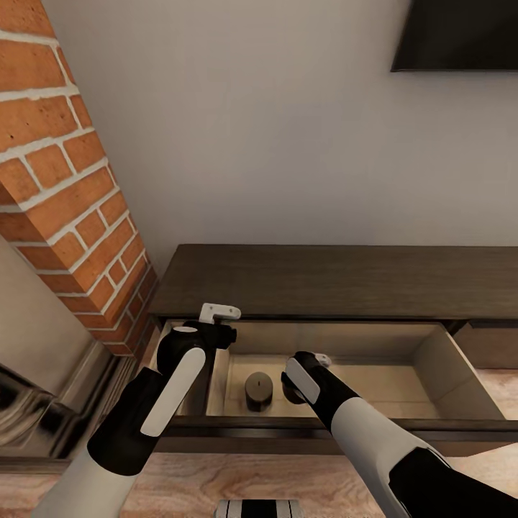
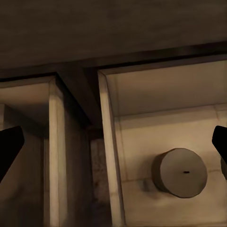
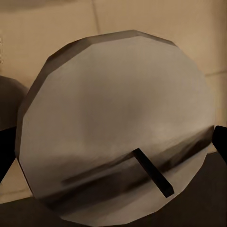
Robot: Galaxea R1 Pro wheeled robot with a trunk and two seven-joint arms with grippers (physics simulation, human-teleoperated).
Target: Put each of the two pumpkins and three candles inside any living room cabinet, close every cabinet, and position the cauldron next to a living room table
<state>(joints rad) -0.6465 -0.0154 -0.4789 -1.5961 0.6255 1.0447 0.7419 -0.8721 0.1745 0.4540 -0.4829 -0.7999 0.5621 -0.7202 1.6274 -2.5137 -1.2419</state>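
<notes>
Candles are what this moment is turning on: two short dark cylinders are sitting in the open drawer point(image 1: 403, 374) of the cabinet point(image 1: 338, 277), on its pale wood floor. One candle point(image 1: 259, 389) is standing upright and free towards the drawer's left end, its flat top and small wick mark facing up. The second candle point(image 3: 118, 123) is lying directly ahead of the right gripper point(image 1: 309, 374), looming close in the right wrist view with its round top and dark wick facing the camera. Dark fingertips are showing at either edge of that view, flanking the candle, so the right gripper is looking spread around it, but whether it is pressing on the candle I cannot tell. It seems to be setting this candle just right of the free one. The left gripper point(image 1: 216, 324) is hovering above the drawer's left wall, its jaws standing open and empty, with the free candle lying below and to its right.
</notes>
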